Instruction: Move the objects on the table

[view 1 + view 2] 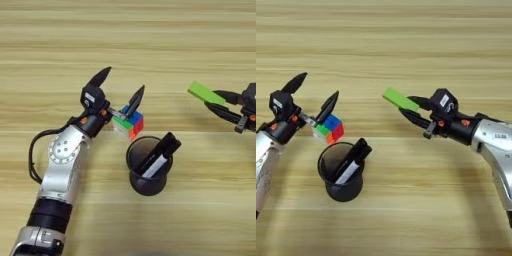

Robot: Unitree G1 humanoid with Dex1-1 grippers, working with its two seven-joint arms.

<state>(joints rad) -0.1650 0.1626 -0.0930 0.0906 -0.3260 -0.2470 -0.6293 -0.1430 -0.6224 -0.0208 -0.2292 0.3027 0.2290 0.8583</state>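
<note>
Wood-grain tabletop (60, 45) carries 1 black mesh cup (342, 186) holding 2 markers (351, 162), with 1 puzzle cube (329, 129) just beside its rim. Left gripper (121, 92) is spread wide over the cube; lower squarely before closing, I judge. Right gripper (415, 111), jaws clenched, grasps 1 green bar (399, 99) aloft.

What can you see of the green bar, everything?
The green bar is a flat, bright-green rectangular piece, plain and smooth, plastic-looking. It is held off the table, tilted, its right end pinched between the two black fingers of the right gripper, its left end free. It sits right of the puzzle cube and mesh cup, touching neither.
</note>
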